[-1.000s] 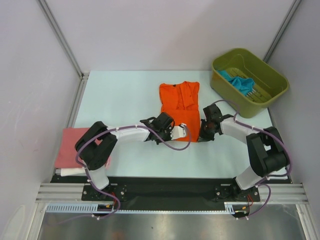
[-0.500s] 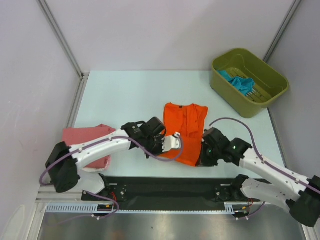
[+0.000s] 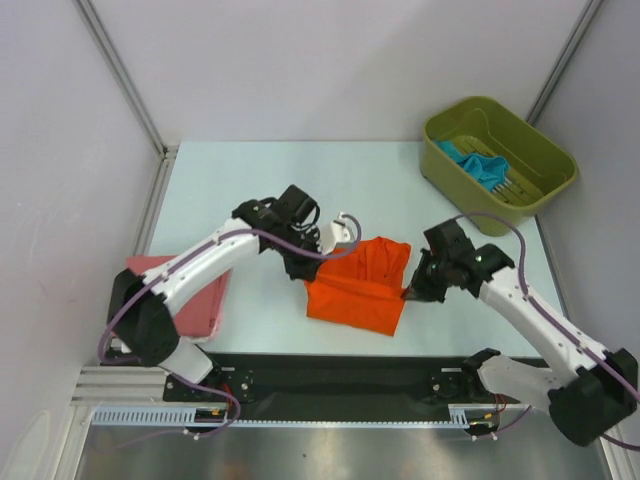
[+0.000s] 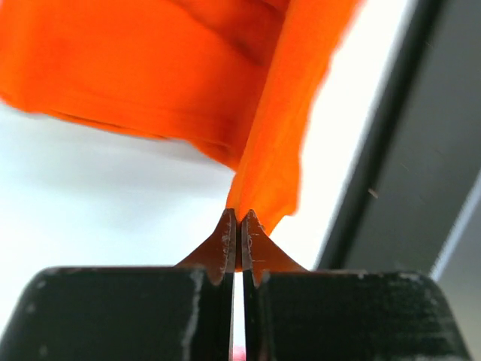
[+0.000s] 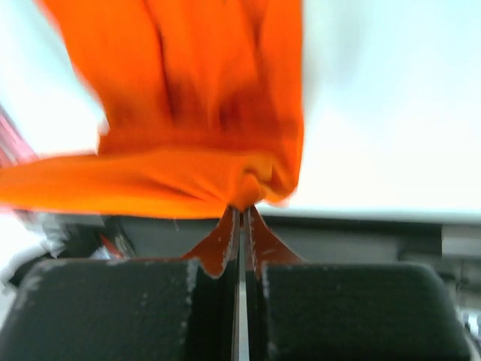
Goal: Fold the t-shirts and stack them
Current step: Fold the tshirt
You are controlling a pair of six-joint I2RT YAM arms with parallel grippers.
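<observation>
The bright orange t-shirt [image 3: 358, 280] lies bunched near the table's front edge, with one edge lifted between my two grippers. My left gripper [image 3: 308, 276] is shut on its left corner. In the left wrist view, orange cloth [image 4: 225, 75] hangs from the left gripper [image 4: 239, 218]. My right gripper [image 3: 408, 293] is shut on the right corner. In the right wrist view, the shirt [image 5: 188, 113] bunches at the right gripper [image 5: 240, 210]. A pink t-shirt [image 3: 200, 305] lies folded at the near left, partly under the left arm. A teal-blue t-shirt [image 3: 478, 165] lies in the bin.
An olive-green bin [image 3: 455, 190] stands at the far right corner of the table. The pale table top [image 3: 250, 180] stretches behind the orange shirt. A black rail [image 3: 330, 365] runs along the near edge by the arm bases.
Both grippers dragged the orange shirt from the table's middle toward the near edge. They have now risen with its corners. Both arms reach further out.
</observation>
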